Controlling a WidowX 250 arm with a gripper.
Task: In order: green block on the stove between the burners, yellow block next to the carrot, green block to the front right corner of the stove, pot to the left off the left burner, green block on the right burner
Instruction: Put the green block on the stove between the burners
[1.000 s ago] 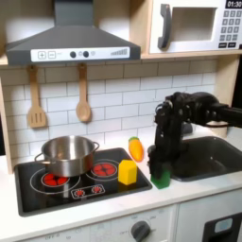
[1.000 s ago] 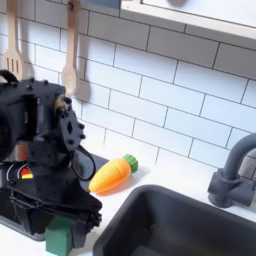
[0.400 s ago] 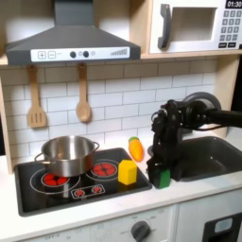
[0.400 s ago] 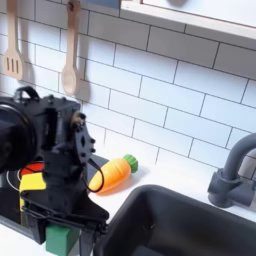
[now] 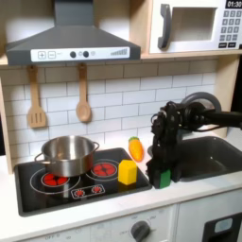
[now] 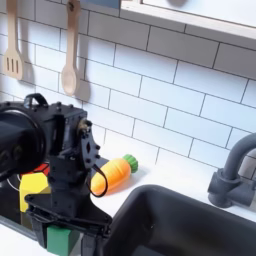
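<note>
In the first exterior view my arm comes in from the right of the frame and bends down, so the gripper (image 5: 163,170) sits low at center right, right over the green block (image 5: 164,178). The block is a small bright cube on the pale counter, just off the right edge of the stove (image 5: 80,181). It looks like the fingers are pinching it, but it's dark plastic on dark plastic there, so I can't tell for sure. The stove is a flat glossy black panel with two red ringed burners (image 5: 77,174). The pot (image 5: 67,154), shiny steel with low straight walls, sits on the left burner. The yellow block (image 5: 127,172) is a clean-edged hexagonal prism on the stove's right part. The carrot (image 5: 136,148), stubby and orange, sits just behind it near the white tile wall.

In the second exterior view the black arm fills the lower left of the frame. The green block (image 6: 58,240) peeks out at the bottom between the gripper's (image 6: 62,232) parts, with yellow (image 6: 32,189) behind it at left. The carrot (image 6: 115,173) lies mid-frame, its green tip pointing up right, beside the dark sink (image 6: 190,225).
</note>
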